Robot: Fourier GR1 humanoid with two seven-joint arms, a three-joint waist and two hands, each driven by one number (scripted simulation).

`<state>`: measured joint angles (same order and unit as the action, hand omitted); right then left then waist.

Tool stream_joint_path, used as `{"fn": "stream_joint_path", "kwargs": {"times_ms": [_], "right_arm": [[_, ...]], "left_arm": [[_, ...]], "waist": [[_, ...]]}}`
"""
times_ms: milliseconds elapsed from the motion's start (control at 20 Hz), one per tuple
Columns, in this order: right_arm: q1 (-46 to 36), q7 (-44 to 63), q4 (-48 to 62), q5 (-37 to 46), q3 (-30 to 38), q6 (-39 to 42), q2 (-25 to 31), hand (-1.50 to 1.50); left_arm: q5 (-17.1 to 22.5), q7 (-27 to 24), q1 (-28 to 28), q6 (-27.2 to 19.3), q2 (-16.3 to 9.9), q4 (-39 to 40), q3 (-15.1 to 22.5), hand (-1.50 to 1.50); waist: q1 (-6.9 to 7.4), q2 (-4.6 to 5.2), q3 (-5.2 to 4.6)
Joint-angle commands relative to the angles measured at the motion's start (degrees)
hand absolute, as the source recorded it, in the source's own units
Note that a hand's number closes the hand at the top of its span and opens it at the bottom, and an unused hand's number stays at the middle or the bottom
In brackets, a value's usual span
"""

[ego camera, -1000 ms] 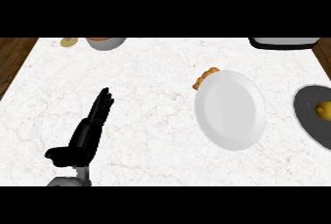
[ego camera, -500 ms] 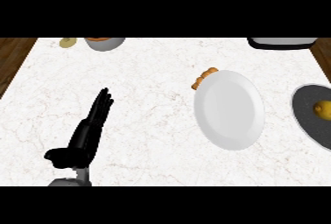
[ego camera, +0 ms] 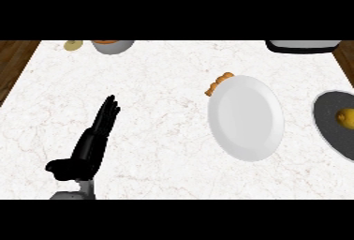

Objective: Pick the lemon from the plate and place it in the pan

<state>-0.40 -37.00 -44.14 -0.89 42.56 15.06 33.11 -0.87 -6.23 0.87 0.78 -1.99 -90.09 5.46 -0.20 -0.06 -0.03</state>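
The yellow lemon (ego camera: 346, 118) lies inside the dark grey pan (ego camera: 330, 115) at the right edge, partly cut off by the frame. Left of the pan, the white plate (ego camera: 246, 117) sits with nothing on it. My left hand (ego camera: 92, 143) rests at the lower left with straight fingers pointing up the counter, holding nothing. My right hand does not show in this view.
A small orange object (ego camera: 219, 83) lies against the plate's upper left rim. At the back left stand a grey bowl (ego camera: 113, 45) with orange contents and a small yellowish item (ego camera: 72, 45). A white and dark object (ego camera: 301, 45) sits at the back right.
The view has held steady, so the plate and pan sit in the same place as before. The left hand keeps its pose and the lemon stays in the pan.
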Motion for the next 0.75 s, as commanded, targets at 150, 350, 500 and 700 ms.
{"fn": "stream_joint_path", "kwargs": {"times_ms": [150, 350, 500, 700], "right_arm": [[4.3, 3.8, -7.4, -1.0, -1.0, -3.2, -2.0, -1.5], [7.3, 6.7, -13.6, -1.5, -1.8, -4.2, -3.4, -1.5], [7.1, 2.6, -9.2, -0.1, -2.1, -4.2, -1.7, -1.5], [8.8, 1.5, -13.4, 1.5, -2.1, -8.9, -3.4, -1.5]], "left_arm": [[-2.5, -4.3, -0.2, -1.6, 1.9, 4.5, 1.7, 0.0], [-1.9, -2.3, -4.0, -1.2, 1.9, -1.0, 2.5, 0.0], [0.5, -1.1, 2.2, 0.7, -0.3, 1.9, -2.2, 0.0], [-0.3, 0.2, 2.5, 0.0, 0.3, 1.3, -1.5, 0.0]], "waist": [[0.04, 0.06, 0.01], [0.09, 0.0, 0.0], [0.06, 0.05, 0.02], [-0.04, 0.04, 0.01]]}}
